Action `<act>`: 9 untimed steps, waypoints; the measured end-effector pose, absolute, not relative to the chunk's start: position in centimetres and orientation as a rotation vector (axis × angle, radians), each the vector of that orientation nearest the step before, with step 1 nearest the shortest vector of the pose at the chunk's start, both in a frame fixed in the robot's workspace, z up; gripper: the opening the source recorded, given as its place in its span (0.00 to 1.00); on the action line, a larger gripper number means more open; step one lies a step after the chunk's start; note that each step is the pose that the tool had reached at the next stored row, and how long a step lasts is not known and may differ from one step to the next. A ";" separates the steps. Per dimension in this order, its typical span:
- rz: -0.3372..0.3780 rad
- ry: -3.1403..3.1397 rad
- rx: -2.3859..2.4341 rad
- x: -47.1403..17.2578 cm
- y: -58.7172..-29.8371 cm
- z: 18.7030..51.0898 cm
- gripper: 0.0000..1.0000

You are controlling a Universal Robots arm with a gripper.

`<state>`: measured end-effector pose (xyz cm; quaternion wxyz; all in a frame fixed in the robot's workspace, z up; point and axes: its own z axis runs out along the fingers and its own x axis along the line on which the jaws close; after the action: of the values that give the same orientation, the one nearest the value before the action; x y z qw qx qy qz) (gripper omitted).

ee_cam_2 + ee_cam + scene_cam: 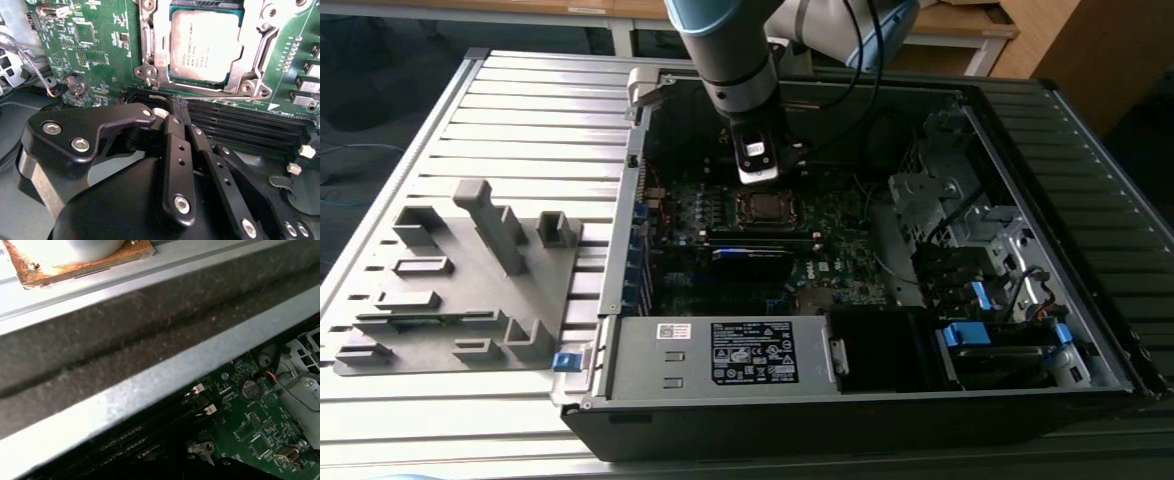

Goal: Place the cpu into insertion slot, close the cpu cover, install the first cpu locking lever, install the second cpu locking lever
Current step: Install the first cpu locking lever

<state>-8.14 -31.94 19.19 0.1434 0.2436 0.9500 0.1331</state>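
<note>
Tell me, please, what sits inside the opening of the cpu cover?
The cpu lies in the cpu cover opening, silver top showing. The cover's frame overlaps its edges; the socket beneath is hidden.

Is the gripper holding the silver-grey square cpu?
No. In the second wrist view the silver-grey square cpu sits in the socket, with the gripper apart from it.

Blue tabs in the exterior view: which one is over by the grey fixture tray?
The blue tab at the corner of the case nearest the grey fixture tray; the others sit among the drive bays on the exterior view's right.
</note>
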 end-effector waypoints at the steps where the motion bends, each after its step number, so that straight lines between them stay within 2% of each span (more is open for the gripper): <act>1: 0.384 2.739 0.702 -8.1 -31.9 19.2 0.11; 9: 0.376 2.741 0.696 -8.1 -31.9 19.1 0.11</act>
<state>-8.13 -31.93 19.08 0.1439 0.2414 0.9508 0.1305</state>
